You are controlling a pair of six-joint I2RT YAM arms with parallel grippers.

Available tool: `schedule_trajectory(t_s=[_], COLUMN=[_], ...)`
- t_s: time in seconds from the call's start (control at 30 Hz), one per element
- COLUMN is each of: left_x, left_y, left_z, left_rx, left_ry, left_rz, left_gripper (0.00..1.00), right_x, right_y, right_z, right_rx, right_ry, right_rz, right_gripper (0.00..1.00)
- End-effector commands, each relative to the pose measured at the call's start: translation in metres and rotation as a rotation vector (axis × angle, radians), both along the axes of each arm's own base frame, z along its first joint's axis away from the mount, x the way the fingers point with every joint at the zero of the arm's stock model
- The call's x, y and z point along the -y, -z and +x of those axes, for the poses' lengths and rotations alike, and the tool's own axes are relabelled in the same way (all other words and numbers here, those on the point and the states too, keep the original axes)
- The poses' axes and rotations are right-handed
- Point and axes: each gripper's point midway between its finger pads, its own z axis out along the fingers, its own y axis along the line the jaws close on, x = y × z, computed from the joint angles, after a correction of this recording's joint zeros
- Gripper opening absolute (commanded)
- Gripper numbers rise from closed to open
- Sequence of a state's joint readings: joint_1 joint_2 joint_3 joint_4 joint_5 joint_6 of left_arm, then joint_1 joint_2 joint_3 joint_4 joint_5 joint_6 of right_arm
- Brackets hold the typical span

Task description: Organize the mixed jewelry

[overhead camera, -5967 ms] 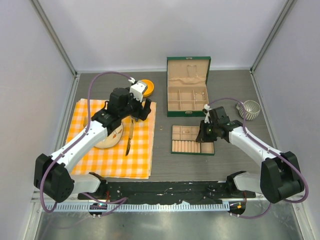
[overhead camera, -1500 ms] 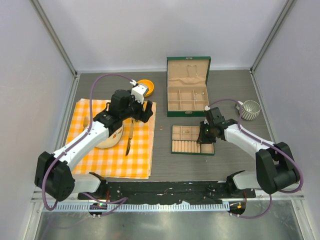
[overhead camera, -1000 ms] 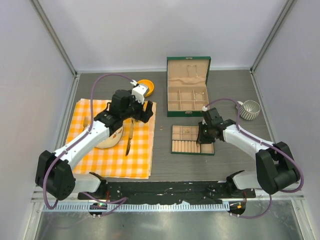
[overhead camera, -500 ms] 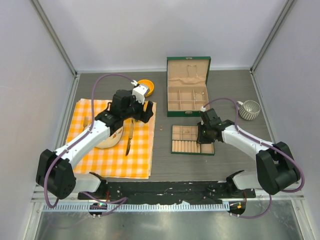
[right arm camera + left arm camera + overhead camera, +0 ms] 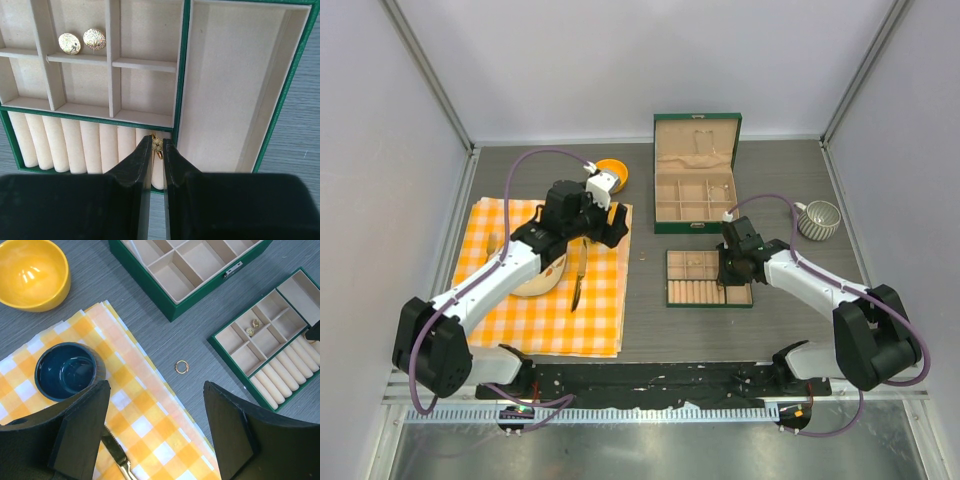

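My right gripper (image 5: 157, 142) is shut on a small gold ring with a pale clover flower (image 5: 158, 146). It holds the ring over the ring rolls at the right end of the green tray (image 5: 183, 75), which the top view also shows (image 5: 710, 304) under the gripper (image 5: 728, 274). Two gold stud earrings (image 5: 69, 43) lie in one tray compartment. A plain gold ring (image 5: 181, 367) lies on the table beside the cloth edge, seen from above as a speck (image 5: 642, 256). My left gripper (image 5: 156, 386) is open and empty above the cloth. No silvery hoop bracelet is in view.
An open green jewelry box (image 5: 695, 228) stands behind the tray. A yellow bowl (image 5: 613, 172), a dark blue cup (image 5: 65, 371) and a knife (image 5: 577, 285) sit at or on the orange checked cloth (image 5: 550, 320). A ribbed cup (image 5: 820, 218) is at the right.
My right gripper has barely moved over the tray, still shut on the ring. The tray has slid a little to the right and squared up. The left arm has barely moved.
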State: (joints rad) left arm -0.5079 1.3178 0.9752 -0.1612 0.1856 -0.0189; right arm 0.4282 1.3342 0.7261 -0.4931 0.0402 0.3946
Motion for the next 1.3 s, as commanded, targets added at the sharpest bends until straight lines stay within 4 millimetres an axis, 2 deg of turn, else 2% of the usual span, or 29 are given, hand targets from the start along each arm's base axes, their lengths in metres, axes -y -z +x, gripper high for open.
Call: schedule_trajectory(t_s=[0.0,0.47,0.9,1.07,1.27], left_x=[0.006,0.008,0.021,0.033,0.050], left_y=[-0.008,-0.006,-0.008,-0.012,-0.022], left_z=[0.005,0.001,-0.012,-0.028,-0.054], left_rx=[0.034,0.026,-0.001,-0.028,-0.075], left_ry=[0.022,0.042,0.138,0.236,0.374], left_rz=[-0.033,-0.041,-0.082,-0.125,-0.199], left_gripper=[0.80,0.84,0.84,0.84,0.84], right_x=[0.003,-0.001,-0.002,-0.004,-0.030], right_y=[-0.017,-0.018,-0.042,-0.061,-0.099], right_z=[0.015,0.020,0.023,0.030,0.040], right_rx=[0.076,0.075,0.139,0.180,0.224], right_ry=[0.009,0.008,-0.011,-0.019,-0.106], right_rz=[-0.014,-0.007,0.023,0.047,0.155], right_gripper=[0.01,0.01,0.01,0.01,0.01])
